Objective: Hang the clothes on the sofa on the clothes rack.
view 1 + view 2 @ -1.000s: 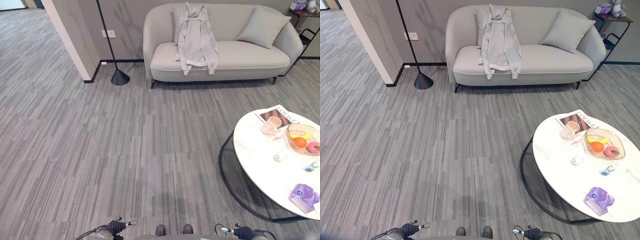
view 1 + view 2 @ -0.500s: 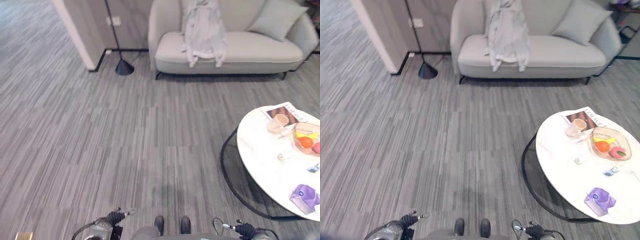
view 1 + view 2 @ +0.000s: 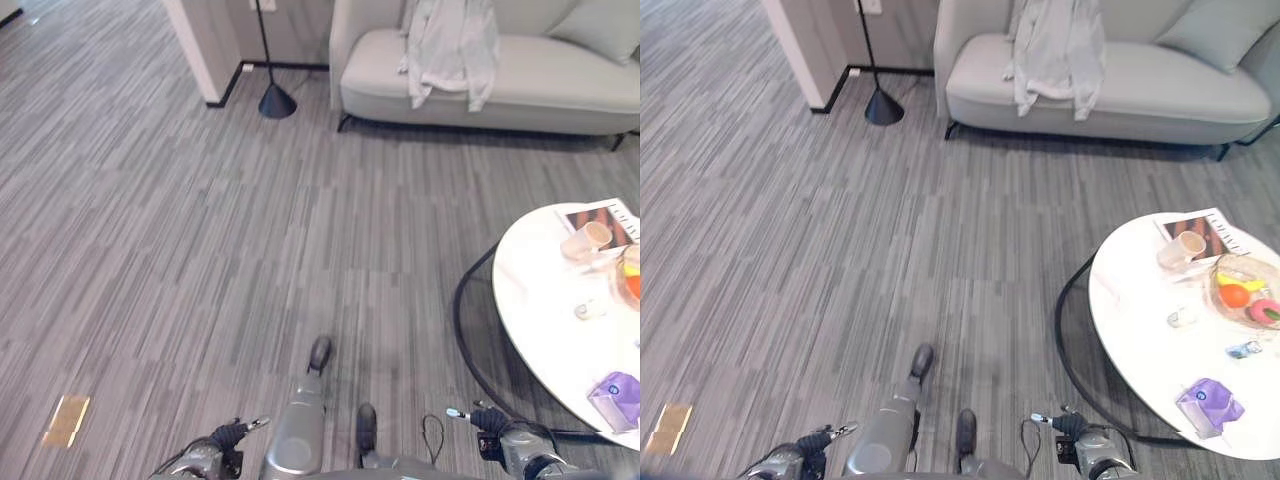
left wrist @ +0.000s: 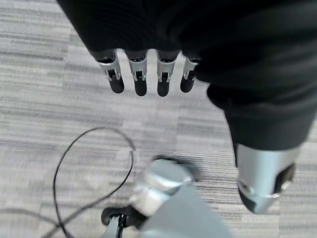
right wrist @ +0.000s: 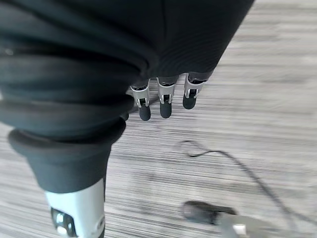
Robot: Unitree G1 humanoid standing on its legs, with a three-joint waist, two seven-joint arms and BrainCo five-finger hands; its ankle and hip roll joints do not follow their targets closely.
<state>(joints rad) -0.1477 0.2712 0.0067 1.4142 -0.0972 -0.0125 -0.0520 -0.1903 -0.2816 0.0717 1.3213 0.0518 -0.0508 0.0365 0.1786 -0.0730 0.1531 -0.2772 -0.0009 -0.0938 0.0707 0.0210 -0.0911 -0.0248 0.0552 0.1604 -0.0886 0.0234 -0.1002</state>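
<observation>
**Approach under way, garment not yet reached**

The step in hand looks like the walk-up: the pale grey garment (image 3: 1055, 50) is draped over the backrest and seat of the light sofa (image 3: 1160, 95), far across the grey striped floor (image 3: 810, 230) from the robot, and neither hand is anywhere near it.

The left hand (image 4: 148, 74) hangs by the robot's side over bare floor, its fingers (image 4: 140, 79) straight and relaxed, thumb apart, holding nothing. The right hand (image 5: 166, 99) is in the same posture, fingers (image 5: 162, 105) loosely extended over the floor, also empty. In the head views both hands sit at the very bottom edge, well apart from anything to grasp.

To the robot's right stands a round white desk (image 3: 1140, 330) carrying a cup (image 3: 1185, 248) beside a magazine (image 3: 1215, 232), a fruit bowl (image 3: 1245, 290) and a purple package (image 3: 1210, 405). A black floor lamp (image 3: 880, 100) stands beside the sofa's left end, near a wall corner. (No clothes rack can be picked out, so where the garment must finally go cannot be told from here.)

The next move, as I judge it, calls for closing the open stretch of floor towards the sofa, keeping clear of the desk's dark ring base on the right, then stopping close enough to raise a hand to the garment, probably near its collar at the top of the backrest.
</observation>
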